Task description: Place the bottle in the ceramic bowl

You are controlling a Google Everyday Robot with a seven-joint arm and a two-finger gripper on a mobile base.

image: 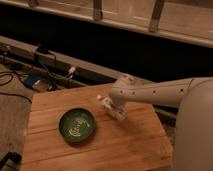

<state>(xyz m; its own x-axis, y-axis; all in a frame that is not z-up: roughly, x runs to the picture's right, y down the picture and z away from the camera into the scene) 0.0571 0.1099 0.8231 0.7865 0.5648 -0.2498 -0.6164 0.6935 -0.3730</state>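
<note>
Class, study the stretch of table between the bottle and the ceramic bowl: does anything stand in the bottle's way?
Nothing visible does. The bottle is at the gripper, just right of the ceramic bowl in the camera view, and only bare wooden table lies between them.

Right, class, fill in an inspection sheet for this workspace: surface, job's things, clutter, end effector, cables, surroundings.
Surface: wooden table.
Job's things: green bowl on the table; bottle at the end effector, right of the bowl, not in it.
Clutter: nothing seen.
End effector: over the table, right of the bowl, on a pale arm from the right.
Cables: dark cables left of the table, by a blue box.
Surroundings: ledge behind the table.
</note>
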